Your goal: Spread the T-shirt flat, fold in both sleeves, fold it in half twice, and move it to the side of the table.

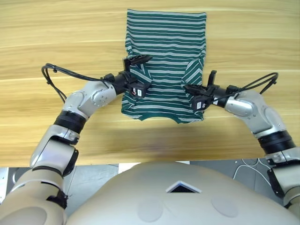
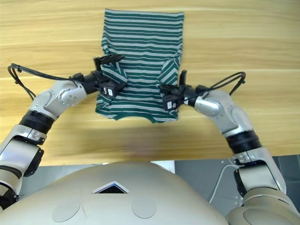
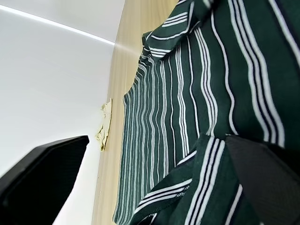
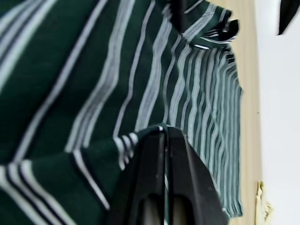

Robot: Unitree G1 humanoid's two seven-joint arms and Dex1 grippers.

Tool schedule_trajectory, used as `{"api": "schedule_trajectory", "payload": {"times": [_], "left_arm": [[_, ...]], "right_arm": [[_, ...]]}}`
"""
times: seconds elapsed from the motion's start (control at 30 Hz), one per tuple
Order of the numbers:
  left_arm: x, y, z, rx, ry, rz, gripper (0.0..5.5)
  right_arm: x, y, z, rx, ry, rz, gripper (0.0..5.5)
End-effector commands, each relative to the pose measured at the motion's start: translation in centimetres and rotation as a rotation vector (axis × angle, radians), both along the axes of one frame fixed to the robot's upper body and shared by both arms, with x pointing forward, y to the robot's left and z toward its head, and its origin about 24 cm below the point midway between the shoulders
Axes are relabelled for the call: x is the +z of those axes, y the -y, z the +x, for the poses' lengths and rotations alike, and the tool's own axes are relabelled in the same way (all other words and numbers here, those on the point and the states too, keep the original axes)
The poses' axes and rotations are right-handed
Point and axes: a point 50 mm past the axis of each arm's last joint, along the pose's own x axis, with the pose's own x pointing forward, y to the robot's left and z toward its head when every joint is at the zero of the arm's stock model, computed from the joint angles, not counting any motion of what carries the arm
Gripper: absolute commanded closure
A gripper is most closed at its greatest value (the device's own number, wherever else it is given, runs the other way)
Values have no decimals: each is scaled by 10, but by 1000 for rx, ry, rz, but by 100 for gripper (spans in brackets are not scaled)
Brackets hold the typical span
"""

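Nearest us, the shirt's [image 1: 166, 42] near end sits rumpled on the table [image 1: 56, 37], with both claws down on it, one at each side edge. The right claw [image 1: 191, 90] is clenched on a fold of striped cloth, pinched tight at its tip. The left claw [image 1: 143, 74] is pressed into the opposite edge, but it is wide open, not actually holding cloth. That's the danger: if only one side is held, any lift goes lopsided and the fold lands skewed. Just beyond, the tucked sleeve [image 1: 193, 71] is puckered and could flop open if tugged. Farther out, the shirt lies flat mid-table; a hard pull could drag it.
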Motion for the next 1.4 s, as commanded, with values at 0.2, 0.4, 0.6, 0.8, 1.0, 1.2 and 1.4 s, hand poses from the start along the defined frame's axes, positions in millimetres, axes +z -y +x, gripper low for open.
{"api": "schedule_trajectory", "payload": {"times": [0.2,0.4,0.6,0.8,1.0,1.2,1.4], "left_arm": [[0,3,-3,-25,-25,-2,10],[12,5,-18,-80,-88,-135,10],[29,-17,-20,-38,-73,-158,10],[42,-64,-31,55,-85,-92,10],[9,-77,-81,4,-341,-3,10],[-14,-91,-102,16,-489,118,10],[-22,-94,-107,-2,-523,178,10]], "right_arm": [[-10,-7,1,24,-38,-4,457],[39,-10,-12,72,-53,336,352],[57,20,-16,1,-7,322,256],[55,72,-29,-116,-28,102,159],[33,88,-66,-32,-204,-93,154],[8,77,-83,39,-305,-99,154],[0,68,-79,54,-316,-91,154]]}}
